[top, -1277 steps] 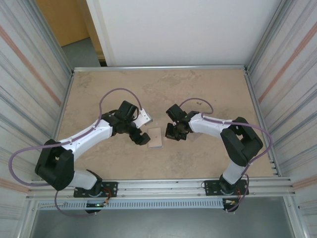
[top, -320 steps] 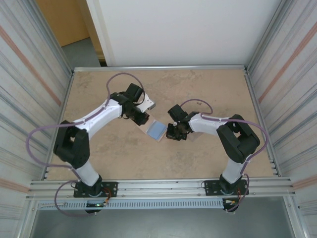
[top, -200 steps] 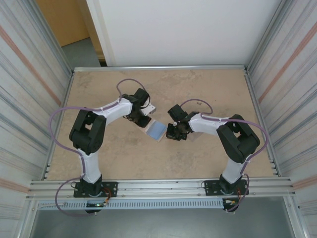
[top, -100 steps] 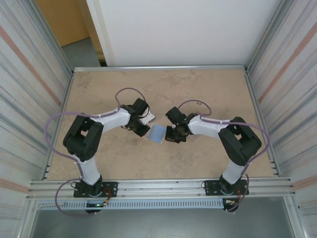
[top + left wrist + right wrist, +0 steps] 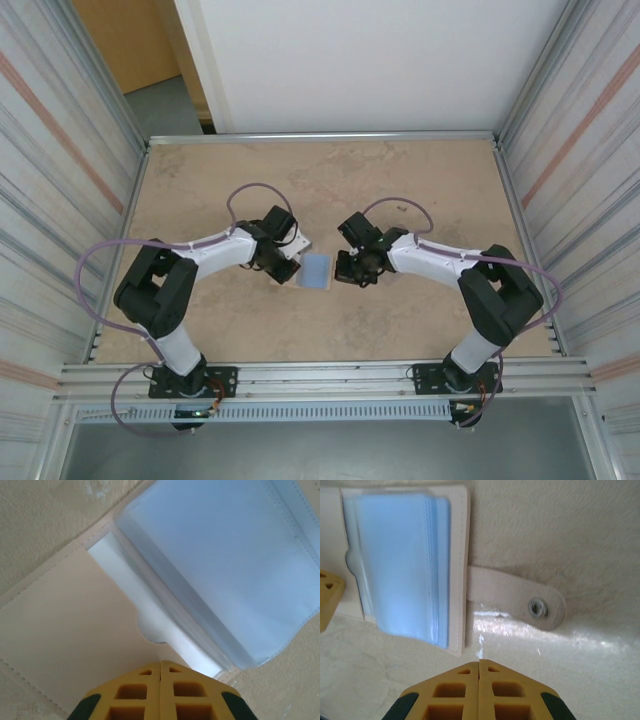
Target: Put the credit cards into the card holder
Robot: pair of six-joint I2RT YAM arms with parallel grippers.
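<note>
Beige, stone-patterned table point(image 5: 400, 180) forms the work surface, bounded by metal rails and ribbed side walls.

Left arm point(image 5: 210, 247) and right arm point(image 5: 430, 258) both reach inward from their bases at the near edge, and their wrists meet near the middle of the table.

Card holder point(image 5: 316, 270) lies flat and opened out at the middle of the table, directly between the two wrists. Its pale blue pockets point(image 5: 400, 560) face up, stacked in layers, and the beige cover point(image 5: 65, 630) is spread on the side towards the left arm.

Left gripper point(image 5: 160, 662) is closed, yellow fingers pressed together with nothing between them. Its tip sits over the beige cover, beside the notched edge of the innermost pocket. Contact with the cover cannot be confirmed.

Right gripper point(image 5: 479, 661) is likewise closed and empty. Its tip is over bare table, just off the holder's stitched edge and on the near side of the tab.

Tab point(image 5: 510, 600) extends from the holder's edge on the right arm's side and lies flat on the table, unfastened.

Snap stud point(image 5: 536, 607) sits at the rounded end of the tab, facing up.
</note>
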